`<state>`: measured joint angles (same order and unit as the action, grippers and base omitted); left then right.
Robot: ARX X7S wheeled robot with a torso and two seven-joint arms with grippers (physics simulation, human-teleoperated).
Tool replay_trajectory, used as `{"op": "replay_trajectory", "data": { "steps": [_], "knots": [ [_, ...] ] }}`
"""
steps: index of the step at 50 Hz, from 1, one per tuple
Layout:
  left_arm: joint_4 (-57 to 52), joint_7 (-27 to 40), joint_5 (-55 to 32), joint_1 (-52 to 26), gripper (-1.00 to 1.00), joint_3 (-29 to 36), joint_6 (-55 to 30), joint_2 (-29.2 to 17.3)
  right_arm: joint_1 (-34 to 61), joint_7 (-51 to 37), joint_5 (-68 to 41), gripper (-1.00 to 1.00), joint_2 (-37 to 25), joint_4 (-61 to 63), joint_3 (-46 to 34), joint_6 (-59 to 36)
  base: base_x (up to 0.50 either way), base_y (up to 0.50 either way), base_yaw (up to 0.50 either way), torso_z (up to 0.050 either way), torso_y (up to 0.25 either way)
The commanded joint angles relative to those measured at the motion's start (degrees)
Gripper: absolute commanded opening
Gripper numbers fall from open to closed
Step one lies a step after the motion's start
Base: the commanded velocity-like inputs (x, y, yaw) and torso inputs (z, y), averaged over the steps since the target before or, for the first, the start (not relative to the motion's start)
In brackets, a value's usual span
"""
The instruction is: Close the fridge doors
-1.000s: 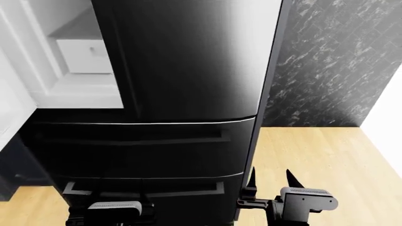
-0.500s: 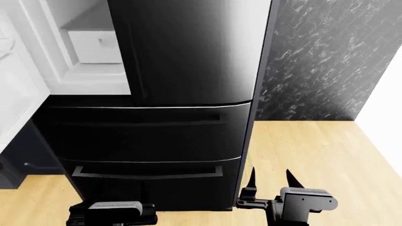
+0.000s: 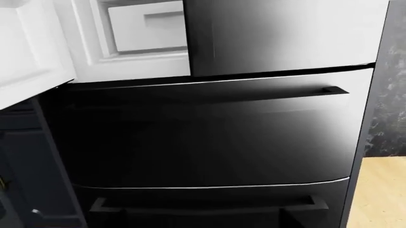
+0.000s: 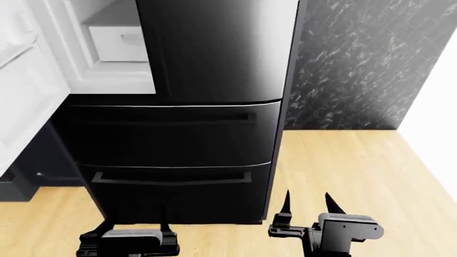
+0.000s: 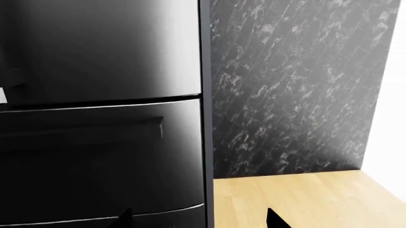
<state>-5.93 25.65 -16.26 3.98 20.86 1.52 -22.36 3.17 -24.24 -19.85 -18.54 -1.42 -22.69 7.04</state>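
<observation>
Glossy black right fridge door shut; left fridge door w/ white moulded lining swung open. Right gripper spread, empty, low near wood floor. Left gripper: can't tell

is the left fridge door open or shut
Open: the left fridge door is swung out, its white lining facing the room, baring the white shelves. The right door is shut.

My head view now sits farther back from the fridge: more wooden floor shows, and the open left door fills more of the frame.
</observation>
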Motion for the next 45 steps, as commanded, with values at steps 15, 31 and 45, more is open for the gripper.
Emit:
{"op": "replay_trajectory", "data": {
  "steps": [15, 31, 45],
  "knots": [
    [-0.01, 0.10, -0.26, -0.14, 1.00, 0.30, -0.15, -0.18, -0.01, -0.30, -0.27, 1.00, -0.19, 0.05, -0.16, 0.10, -0.23, 0.00, 0.00, 0.000, 0.000],
    [0.12, 0.28, -0.31, -0.25, 1.00, 0.43, -0.14, -0.23, 0.09, -0.57, -0.42, 1.00, -0.19, -0.26, -0.08, 0.49, 0.00, 0.07, 0.00, 0.000, 0.000],
    [0.24, 0.10, -0.73, -0.35, 1.00, 0.56, -0.19, -0.34, 0.15, -0.75, -0.33, 1.00, -0.36, -0.09, -0.37, 0.31, 0.00, 0.49, 0.00, 0.000, 0.000]
  ]
}}
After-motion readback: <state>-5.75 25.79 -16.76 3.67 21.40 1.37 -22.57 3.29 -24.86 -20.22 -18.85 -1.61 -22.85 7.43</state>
